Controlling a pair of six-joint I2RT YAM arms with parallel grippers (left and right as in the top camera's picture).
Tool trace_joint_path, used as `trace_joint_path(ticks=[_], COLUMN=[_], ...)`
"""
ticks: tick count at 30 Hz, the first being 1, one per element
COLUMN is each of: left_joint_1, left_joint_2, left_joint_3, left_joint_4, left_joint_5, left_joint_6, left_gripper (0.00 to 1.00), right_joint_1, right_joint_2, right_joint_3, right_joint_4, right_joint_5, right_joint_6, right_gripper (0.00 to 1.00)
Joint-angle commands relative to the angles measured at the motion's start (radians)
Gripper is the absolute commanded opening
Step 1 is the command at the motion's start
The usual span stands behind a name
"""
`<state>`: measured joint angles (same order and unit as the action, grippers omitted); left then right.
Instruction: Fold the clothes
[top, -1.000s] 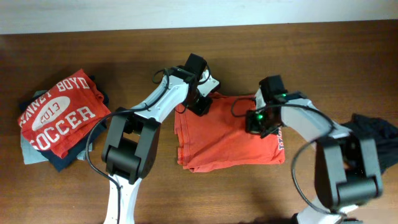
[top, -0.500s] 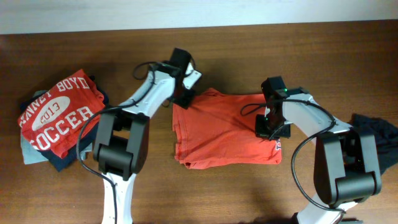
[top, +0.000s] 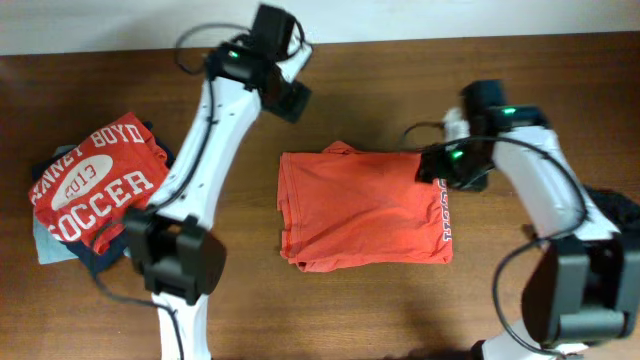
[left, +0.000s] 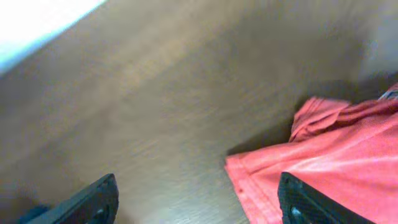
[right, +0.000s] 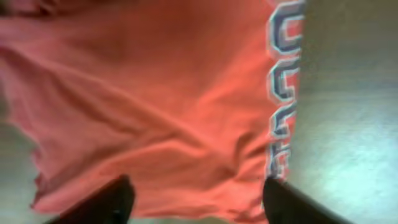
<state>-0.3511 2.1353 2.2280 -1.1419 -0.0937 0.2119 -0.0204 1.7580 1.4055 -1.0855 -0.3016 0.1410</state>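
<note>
The clothes in play are an orange-red shirt (top: 360, 205), lying folded in a rough rectangle at the table's middle, with printed letters along its right edge (top: 446, 222). My left gripper (top: 290, 98) hangs open above bare wood, up and left of the shirt's far left corner. In the left wrist view it (left: 196, 205) holds nothing, and the shirt's corner (left: 336, 162) lies at the right. My right gripper (top: 442, 165) is open over the shirt's far right corner. In the right wrist view it (right: 199, 202) spans the fabric (right: 155, 93) without gripping it.
A stack of clothes lies at the left: a red SOCCER tee (top: 95, 180) on top of dark navy (top: 105, 255) and pale grey-blue (top: 45, 240) pieces. A dark garment (top: 612, 215) lies at the right edge. A pale wall strip (top: 400, 20) borders the table's far edge.
Both grippers opened and let go of the shirt. The left arm swung up and away toward the far edge. The right gripper drew back to the right. The shirt now lies flatter.
</note>
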Motion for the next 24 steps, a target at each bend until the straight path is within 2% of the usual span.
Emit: trace_joint_path(ticks=[1, 5, 8, 11, 17, 19, 24], left_joint_1=[0.018, 0.031, 0.04, 0.047, 0.066, 0.074, 0.108], left_joint_2=[-0.095, -0.162, -0.212, -0.235, -0.24, -0.24, -0.24], left_joint_3=[0.077, 0.095, 0.095, 0.095, 0.095, 0.095, 0.095], left_joint_4=[-0.036, -0.068, -0.101, -0.14, -0.224, -0.235, -0.237], left_joint_5=[-0.035, -0.035, -0.034, -0.035, -0.035, -0.035, -0.035], left_joint_6=[-0.002, -0.002, -0.004, -0.031, -0.043, -0.043, -0.043], left_gripper=[0.84, 0.87, 0.87, 0.87, 0.87, 0.87, 0.87], right_joint_1=[-0.117, -0.224, -0.27, -0.274, -0.268, -0.268, -0.266], right_joint_2=[-0.016, 0.023, 0.073, 0.139, 0.284, 0.332, 0.407], right_joint_3=[0.019, 0.015, -0.001, -0.007, -0.009, -0.008, -0.014], right_joint_4=[-0.003, -0.004, 0.0, -0.002, 0.013, 0.024, 0.019], right_joint_5=[-0.132, -0.247, -0.255, -0.268, -0.271, -0.275, -0.329], right_joint_6=[-0.06, -0.164, -0.201, -0.261, -0.264, -0.264, -0.317], right_gripper=[0.76, 0.8, 0.8, 0.8, 0.74, 0.71, 0.69])
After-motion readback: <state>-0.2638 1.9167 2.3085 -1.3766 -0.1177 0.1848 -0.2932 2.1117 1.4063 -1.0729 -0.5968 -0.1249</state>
